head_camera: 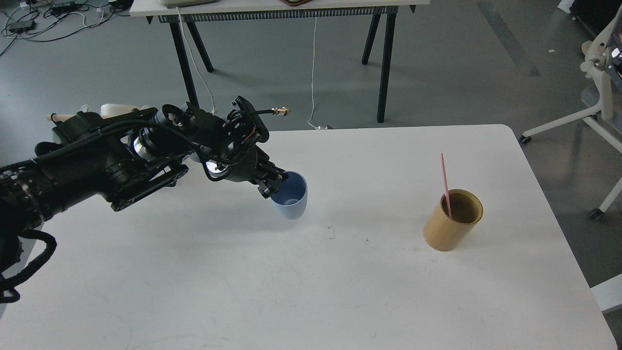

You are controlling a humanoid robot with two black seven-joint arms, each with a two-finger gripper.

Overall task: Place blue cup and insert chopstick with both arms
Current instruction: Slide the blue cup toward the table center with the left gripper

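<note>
Here the left gripper pinches the cup's rim, keeping it upright for placing on the worktop; the chopstick waits in the wooden holder.

Tan wood cyl upright, white table.

We see a matt plastic blue cup, smooth tan wooden cylinder, and matt white table.

Lab: floor cables, trestle desk
</note>
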